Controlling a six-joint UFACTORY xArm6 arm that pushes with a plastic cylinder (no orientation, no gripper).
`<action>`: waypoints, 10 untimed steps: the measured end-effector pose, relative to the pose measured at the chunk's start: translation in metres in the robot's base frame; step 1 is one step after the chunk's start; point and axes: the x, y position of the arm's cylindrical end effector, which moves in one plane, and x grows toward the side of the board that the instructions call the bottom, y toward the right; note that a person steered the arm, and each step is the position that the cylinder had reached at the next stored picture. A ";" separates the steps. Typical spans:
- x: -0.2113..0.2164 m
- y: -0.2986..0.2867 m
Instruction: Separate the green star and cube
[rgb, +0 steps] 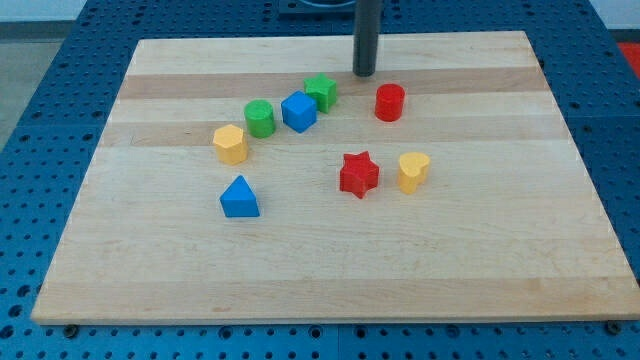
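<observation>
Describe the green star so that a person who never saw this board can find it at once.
Start at the wooden board and find my tip near the view's top edge. Just below and to the view's left of it, not touching, sits the green star. It touches the blue cube; unlike the round green block farther left, it has points.

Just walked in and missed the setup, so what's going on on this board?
A rod is pushing blocks around a wooden board. My tip sits near the view's top, just right of and above the green star, not touching it. The star rests against the blue cube, so they are not yet separated. A green cylinder and a yellow block trail to the cube's lower left.
</observation>
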 end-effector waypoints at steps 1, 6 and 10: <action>0.000 -0.023; 0.042 -0.082; 0.078 -0.079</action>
